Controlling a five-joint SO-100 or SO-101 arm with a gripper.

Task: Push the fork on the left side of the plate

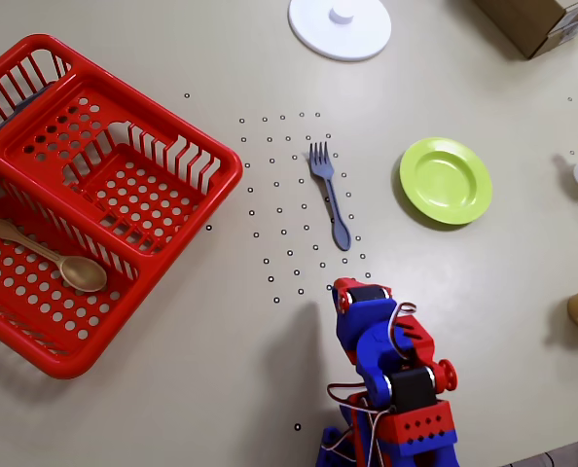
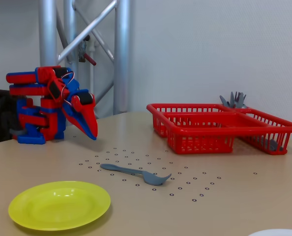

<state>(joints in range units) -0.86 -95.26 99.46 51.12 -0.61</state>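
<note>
1. Fork: slate-blue plastic, flat on the table among printed dot markers, tines toward the top of the overhead view, handle end toward the arm. Located left of the plate in the overhead view, near it but clearly apart, not touching.
2. Plate: lime-green, round, raised rim, empty, upright on the table. In the fixed view, nearest the camera, with the fork just behind it.
3. Gripper: red and blue, raised above the table in the fixed view, tip angled downward, close to the fork's handle end but apart from it. Fingers pressed together, grasping nothing.
4. Step in hand, as judged: approach, contact not yet made. Fork already on the plate's left in the overhead view; probable remainder is a nudge bringing it closer alongside the rim.
5. Recommended execution: lower the closed tip to table level on the fork's far side from the plate, contact near mid-handle to limit rotation, push slowly toward the plate, stop just short of the rim.
6. Surroundings: red basket holding a tan spoon, well apart on the left of the overhead view; white disc with centre knob at top. Neither in the push path.
</note>
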